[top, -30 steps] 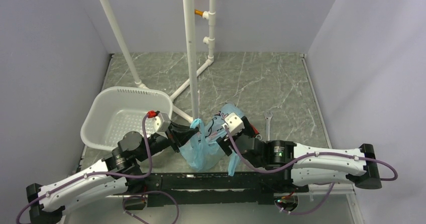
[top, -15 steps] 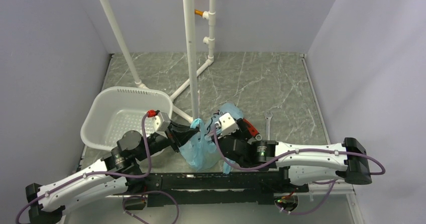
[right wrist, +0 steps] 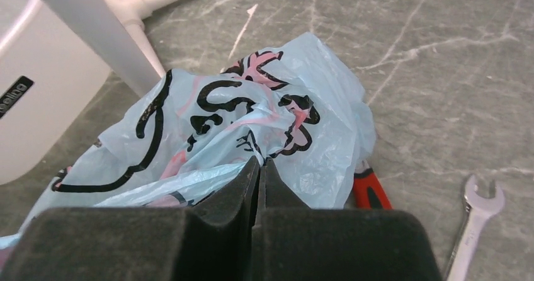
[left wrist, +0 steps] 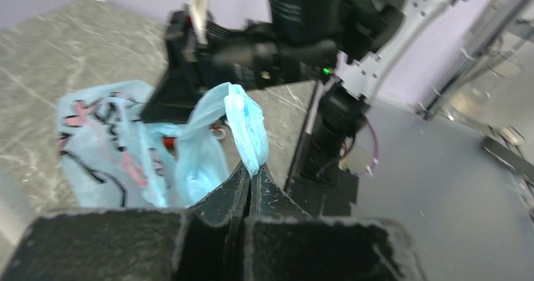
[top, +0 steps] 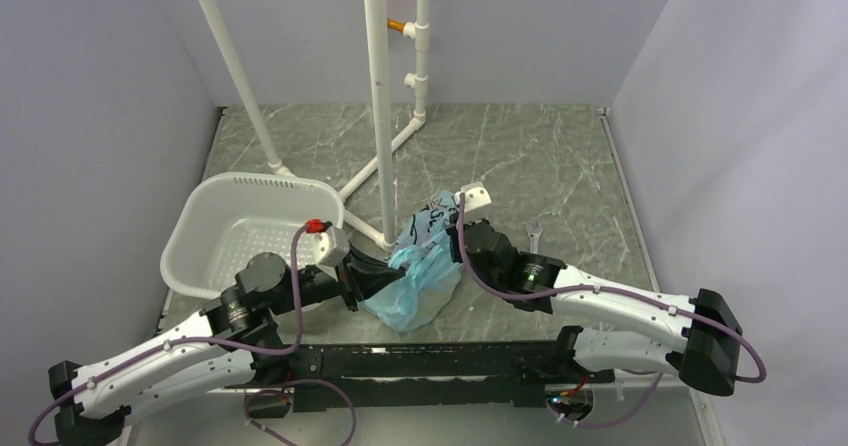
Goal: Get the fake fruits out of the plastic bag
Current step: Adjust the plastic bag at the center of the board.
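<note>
The plastic bag [top: 428, 271] lies slumped on the surface [top: 560, 166] between the two arms, near the white basket [top: 240, 231]. The left end effector [left wrist: 252, 171] is clenched on a twisted loop of its film. The right end effector [right wrist: 260, 167] is clenched on a fold by the printed side. The fake fruits are hidden inside. The film looks light, limp and slippery, so a bunched edge or handle is probably the best hold.
</note>
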Robot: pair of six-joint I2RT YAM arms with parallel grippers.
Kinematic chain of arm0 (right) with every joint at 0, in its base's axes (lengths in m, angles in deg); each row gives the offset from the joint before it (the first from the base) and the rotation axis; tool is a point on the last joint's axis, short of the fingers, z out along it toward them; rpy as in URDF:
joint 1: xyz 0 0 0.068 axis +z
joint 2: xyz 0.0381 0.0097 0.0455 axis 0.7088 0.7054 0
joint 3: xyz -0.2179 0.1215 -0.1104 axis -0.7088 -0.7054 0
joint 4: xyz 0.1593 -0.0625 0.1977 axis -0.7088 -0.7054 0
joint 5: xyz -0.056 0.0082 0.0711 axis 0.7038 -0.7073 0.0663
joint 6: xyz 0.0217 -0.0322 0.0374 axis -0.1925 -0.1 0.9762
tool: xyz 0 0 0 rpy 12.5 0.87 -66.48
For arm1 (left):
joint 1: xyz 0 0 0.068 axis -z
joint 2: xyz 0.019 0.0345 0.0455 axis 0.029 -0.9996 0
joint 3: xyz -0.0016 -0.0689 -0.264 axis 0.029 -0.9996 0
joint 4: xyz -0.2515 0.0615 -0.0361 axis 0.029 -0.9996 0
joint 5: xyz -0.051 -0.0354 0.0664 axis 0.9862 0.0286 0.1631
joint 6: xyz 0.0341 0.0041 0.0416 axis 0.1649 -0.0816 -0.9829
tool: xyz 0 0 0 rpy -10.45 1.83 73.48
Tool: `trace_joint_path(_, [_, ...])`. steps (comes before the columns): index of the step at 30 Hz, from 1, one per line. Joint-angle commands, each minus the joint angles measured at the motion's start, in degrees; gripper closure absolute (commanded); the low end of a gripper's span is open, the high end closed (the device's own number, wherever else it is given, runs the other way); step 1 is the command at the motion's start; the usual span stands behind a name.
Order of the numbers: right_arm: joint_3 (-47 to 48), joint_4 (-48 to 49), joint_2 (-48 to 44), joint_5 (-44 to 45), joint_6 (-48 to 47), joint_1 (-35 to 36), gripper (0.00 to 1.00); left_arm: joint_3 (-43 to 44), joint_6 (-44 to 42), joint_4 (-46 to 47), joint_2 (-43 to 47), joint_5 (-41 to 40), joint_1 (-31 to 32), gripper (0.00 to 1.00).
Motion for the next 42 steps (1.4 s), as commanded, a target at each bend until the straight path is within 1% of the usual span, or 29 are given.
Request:
trace_joint_path(1, [4.7,6.3,2.4,-7.3,-0.4,-2.6,1.0,4.9,-1.3,-4.5,-4.9,11.8,0.0,1.0])
trace_joint_path(4, [7.0,6.9,3.6,-12.8,0.8,-5.5,1.0,5.5,-1.2,-6.3,-8.8,16.8,0.0,1.0])
trace_joint_path(6, [8.2,7.5,3.6,-19.1,2.2,-9.5,1.0,5.4,-0.8,-6.4,-11.0,19.0,0.0,1.0])
trace_joint_path(8, [9.9,7.3,4.0,-26.6,4.5,-14.0,1.0,4.8,-0.4,-6.4,-13.2,23.0,0.1,1.0])
trace_joint_path(9, [11.4,6.8,4.4,-32.3,5.6,-16.5,1.0,4.4,-0.2,-6.4,-14.3,24.1,0.2,1.0])
trace_joint_path(11, [14.0,5.3,5.4,-38.9,6.8,-19.9,1.0,3.9,0.1,-7.1,-16.1,24.7,0.8,1.0])
trace_joint_path(13, [16.1,3.9,6.1,-43.8,7.0,-22.0,1.0,3.6,0.2,-8.5,-17.6,24.7,1.9,1.0])
trace_joint_path(17, [18.9,2.2,8.0,-52.7,7.1,-25.9,1.0,2.8,0.3,-7.6,-19.6,26.6,4.7,1.0])
trace_joint_path(19, [20.7,0.8,9.6,-56.2,6.1,-27.1,1.0,3.2,0.2,-8.6,-20.9,27.1,5.8,1.0])
trace_joint_path(23, [22.4,-1.0,11.5,-60.2,5.0,-28.4,1.0,4.1,-0.4,-10.0,-22.7,29.2,7.4,1.0])
trace_joint_path(27, [23.0,-1.7,11.9,-62.7,4.1,-30.1,1.0,5.4,-1.1,-14.5,-23.7,25.6,8.5,1.0])
trace_joint_path(28, [23.8,-3.3,12.2,-63.5,3.1,-30.2,1.0,5.6,-1.1,-15.5,-23.3,24.2,8.5,0.99])
trace_joint_path(31, [24.0,-4.9,11.9,-67.4,1.2,-30.1,1.0,6.0,-1.0,-17.3,-20.4,20.1,8.5,0.74])
trace_joint_path(32, [23.6,-5.5,11.3,-67.5,1.7,-30.1,0.98,6.2,-1.2,-17.6,-19.0,18.8,8.5,0.64])
trace_joint_path(33, [23.2,-6.3,10.3,-66.7,2.3,-30.1,0.87,6.4,-1.5,-18.2,-17.8,17.2,8.5,0.59])
trace_joint_path(35, [22.0,-8.4,7.3,-63.9,3.9,-29.9,0.63,7.1,-2.1,-19.6,-15.1,12.9,8.5,0.53])
trace_joint_path(36, [21.4,-10.0,5.5,-61.9,4.8,-29.8,0.53,7.6,-2.4,-20.4,-14.1,10.9,8.5,0.5])
trace_joint_path(38, [20.8,-14.9,0.9,-57.5,6.5,-29.8,0.37,8.1,-2.8,-20.7,-12.1,8.4,8.6,0.44])
trace_joint_path(39, [20.4,-17.2,-1.5,-55.5,6.9,-29.7,0.31,8.2,-2.8,-20.4,-11.3,7.5,8.5,0.41])
trace_joint_path(42, [19.0,-23.2,-8.8,-50.9,6.8,-29.8,0.23,8.3,-2.7,-19.1,-9.7,6.4,8.5,0.36])
